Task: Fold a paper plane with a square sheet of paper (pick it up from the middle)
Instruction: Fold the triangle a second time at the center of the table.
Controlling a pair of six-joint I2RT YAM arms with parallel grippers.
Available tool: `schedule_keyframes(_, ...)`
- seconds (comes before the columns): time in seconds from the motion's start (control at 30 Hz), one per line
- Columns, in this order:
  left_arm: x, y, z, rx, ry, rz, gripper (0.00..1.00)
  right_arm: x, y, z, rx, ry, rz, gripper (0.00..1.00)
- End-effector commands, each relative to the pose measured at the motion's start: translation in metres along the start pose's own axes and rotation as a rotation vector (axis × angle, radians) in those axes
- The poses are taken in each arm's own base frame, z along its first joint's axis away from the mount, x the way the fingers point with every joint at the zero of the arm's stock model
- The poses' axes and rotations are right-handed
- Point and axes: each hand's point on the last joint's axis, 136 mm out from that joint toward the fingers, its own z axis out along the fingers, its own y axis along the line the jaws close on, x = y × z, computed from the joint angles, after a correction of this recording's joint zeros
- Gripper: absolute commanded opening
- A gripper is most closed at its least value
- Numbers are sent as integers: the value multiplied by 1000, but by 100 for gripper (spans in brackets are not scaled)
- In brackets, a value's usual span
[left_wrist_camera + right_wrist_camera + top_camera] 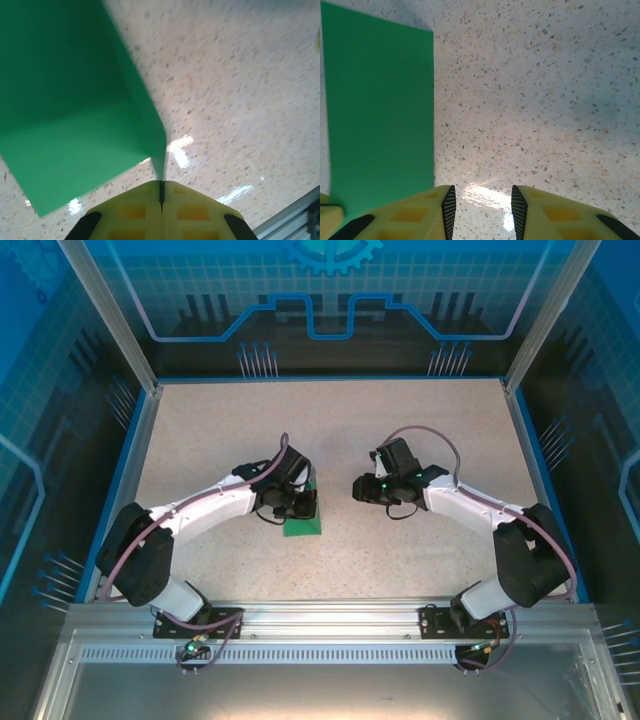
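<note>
The square sheet of paper (304, 526) is plain green and folded or bent over on itself, hanging just left of the table's middle. My left gripper (298, 503) is shut on its edge. In the left wrist view the green paper (75, 100) curves up from the closed yellow jaws of my left gripper (161, 189), which pinch a thin strip of it. My right gripper (360, 488) hovers a short way to the right of the sheet, open and empty. In the right wrist view my right gripper (481, 202) has bare table between its fingers, and the paper (380, 110) lies to its left.
The speckled beige table (420, 420) extends all around both arms. Blue walls border it at the back and sides, with metal posts at the corners. An aluminium rail (330, 618) runs along the near edge where the arm bases are bolted.
</note>
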Motion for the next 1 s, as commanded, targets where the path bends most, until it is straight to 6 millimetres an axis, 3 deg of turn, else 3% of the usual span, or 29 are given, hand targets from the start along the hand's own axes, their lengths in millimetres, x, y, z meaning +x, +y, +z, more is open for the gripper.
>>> schedule_keyframes(0.0,9,-4,2,50,-2,-8,2,7,2,9,-44,44,12,36)
schedule_keyframes(0.33,35,54,-10,-154,-68,-211,3,17,55,40,-125,133,-114,31)
schedule_keyframes(0.53,41,67,-7,-177,-73,-257,4,20,84,65,-165,181,-164,28)
schedule_keyframes(0.73,40,66,1,-176,-52,-273,4,25,102,90,-193,238,-169,24)
schedule_keyframes(0.97,40,64,5,-168,-45,-298,9,34,92,115,-145,300,-147,22)
